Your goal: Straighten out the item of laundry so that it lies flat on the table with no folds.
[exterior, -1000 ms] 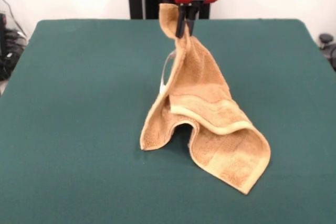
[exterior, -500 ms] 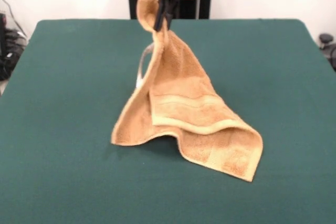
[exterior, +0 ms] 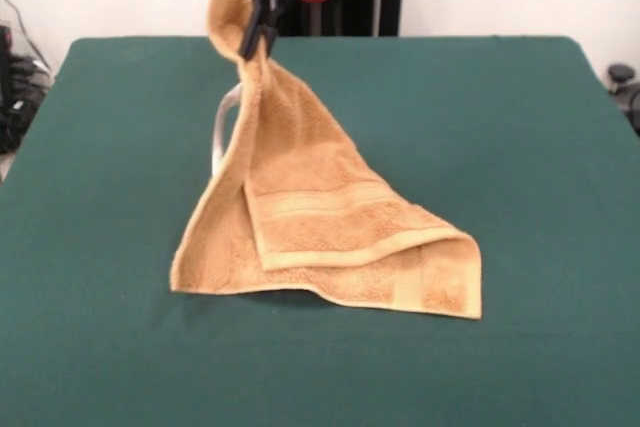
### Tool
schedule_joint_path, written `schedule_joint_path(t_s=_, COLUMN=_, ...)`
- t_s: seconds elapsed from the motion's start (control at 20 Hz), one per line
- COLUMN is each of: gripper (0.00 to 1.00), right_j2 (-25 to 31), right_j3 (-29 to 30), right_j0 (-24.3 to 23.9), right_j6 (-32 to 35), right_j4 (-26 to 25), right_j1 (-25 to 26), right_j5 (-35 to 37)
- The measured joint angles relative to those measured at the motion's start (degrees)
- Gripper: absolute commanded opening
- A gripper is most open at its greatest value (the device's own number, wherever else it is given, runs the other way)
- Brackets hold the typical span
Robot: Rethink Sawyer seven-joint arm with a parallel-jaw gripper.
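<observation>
Up at the far left-centre: the gripper [exterior: 258, 35] hangs under its red housing, dark fingers pinched tight on one corner of the washcloth [exterior: 320, 217].
Grip reason: holding a single corner lets the cloth's own weight pull the rest down and open, which looks like a sound way to draw folds out.
Cloth shape: it stretches from the raised corner down and to the right in a tall slanted tent, wide at the bottom.
Cloth on the table: the lower edge rests on the green table [exterior: 110, 147] near the middle, its right corner lying nearest me and flattest.
Fold left: one panel with a woven band still laps over the layer beneath, so by my reckoning the job is only partly done.
Tag: a pale loop [exterior: 222, 122] hangs off the left edge of the cloth, just below the grip.
Hidden: the arm above the housing is cut off by the top of the view.
Hard to tell: how much cloth sits between the fingers, and what the underside of the tent is doing, I cannot make out.
</observation>
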Motion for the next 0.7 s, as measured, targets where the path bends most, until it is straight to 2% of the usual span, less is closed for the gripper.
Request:
schedule_joint_path(t_s=0.35, gripper=0.0, right_j2=-1.47, right_j3=-2.43, right_j0=-0.38, right_j6=0.0, right_j4=-2.17, right_j1=3.35, right_j5=-2.68)
schedule_joint_path(t_s=0.7, gripper=0.0, right_j2=-1.83, right_j3=-3.5, right_j0=-1.47, right_j6=0.0, right_j4=-2.15, right_j1=6.48, right_j5=-5.18)
